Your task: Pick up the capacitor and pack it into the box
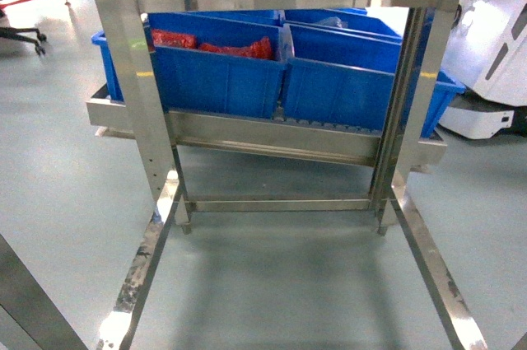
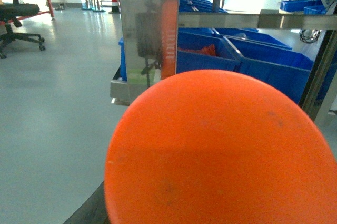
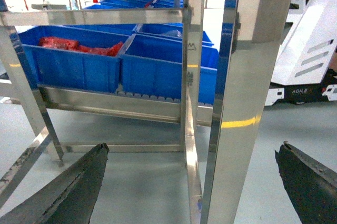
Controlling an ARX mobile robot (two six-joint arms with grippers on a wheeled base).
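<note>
**Orange capacitor up close, box out of sight**

Orange fills the left wrist view: the capacitor (image 2: 221, 150) hangs right at the lens above the floor, so I judge the left end effector, its fingers hidden, is clamped on it. It looks smooth, rigid and light, probably slippery. Grip across the round side, not the ends. The right end effector (image 3: 192, 176) is spread wide and empty. On the steel rack (image 1: 132, 78), one blue bin (image 1: 218, 82) holds red pieces (image 1: 239, 47). The neighbouring bin (image 1: 354, 91) has unclear contents. The box isn't visible.
</note>
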